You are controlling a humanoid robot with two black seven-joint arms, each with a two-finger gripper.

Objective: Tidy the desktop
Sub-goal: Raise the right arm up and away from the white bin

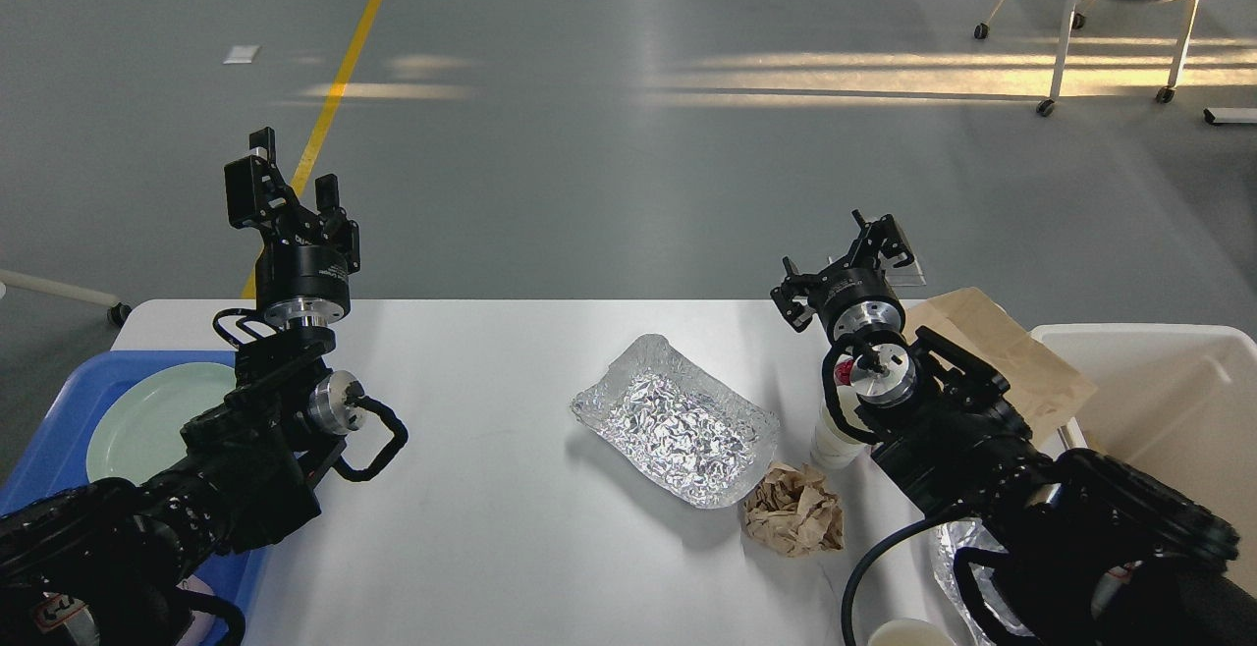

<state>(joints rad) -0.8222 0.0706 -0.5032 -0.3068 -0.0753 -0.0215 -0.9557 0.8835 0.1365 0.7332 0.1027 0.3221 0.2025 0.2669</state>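
Observation:
The white desktop [491, 509] carries litter. A crumpled foil tray [678, 420] lies at the centre, with a crumpled brown paper ball [793, 511] at its near right corner. A white bottle with a red cap stands just right of the foil tray, partly hidden by my right arm. My left gripper [287, 185] is open and empty, raised above the table's far left edge. My right gripper [840, 261] is open, held above the far edge beyond the bottle, with nothing seen between its fingers.
A blue tray [49, 459] holding a pale green plate [147, 415] sits at the left edge. A brown paper bag [1002, 356] lies beside a white bin [1159, 401] on the right. More foil [955, 558] and a cup rim [908, 632] show under my right arm.

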